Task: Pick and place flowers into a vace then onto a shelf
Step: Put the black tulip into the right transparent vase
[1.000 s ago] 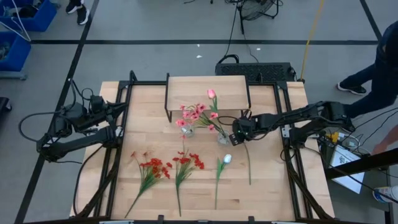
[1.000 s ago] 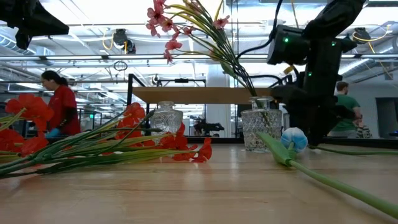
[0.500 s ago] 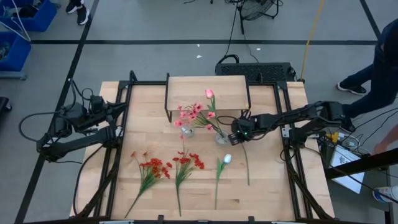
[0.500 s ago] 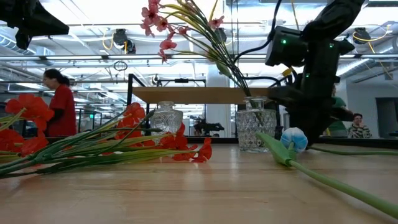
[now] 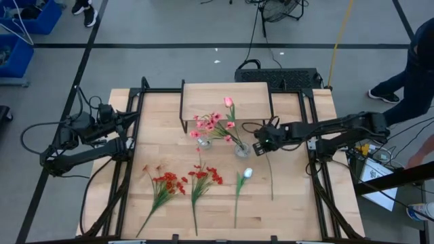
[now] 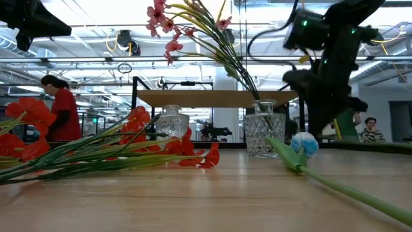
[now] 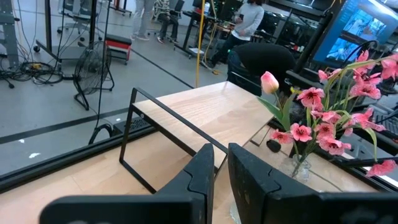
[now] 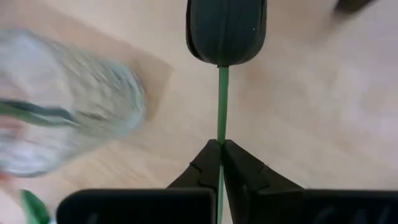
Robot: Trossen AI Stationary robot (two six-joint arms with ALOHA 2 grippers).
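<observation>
A glass vase [image 5: 242, 150] with pink flowers [image 5: 211, 125] stands in front of the shelf [image 5: 226, 100], and a second small vase [image 5: 203, 142] stands to its left. My right gripper [image 5: 262, 145] hovers just right of the flower vase, shut on a thin green stem [image 8: 222, 99]. That stem [image 5: 270, 177] runs toward the table's near edge. Red flower sprays [image 5: 167, 184] and a white tulip [image 5: 247, 173] lie on the table's near half. My left gripper [image 7: 221, 169] waits at the far left, fingers nearly together, holding nothing. My right gripper pinches the green stem [image 8: 221, 138] between its two fingertips, coming from above at a slant. In the wrist view the stem runs on past the fingertips to a dark rounded shape [image 8: 226, 30]. I cannot tell whether its far length [image 6: 376, 146] rests on the table.
The shelf's black legs [image 5: 183, 123] stand just behind the vases. Black frame rails [image 5: 308, 129] run along both table sides. People move in the room beyond the table.
My right gripper has risen a little beside the flower vase. The vase with the pink flowers slid slightly toward the table's left early in the second, then stayed put.
</observation>
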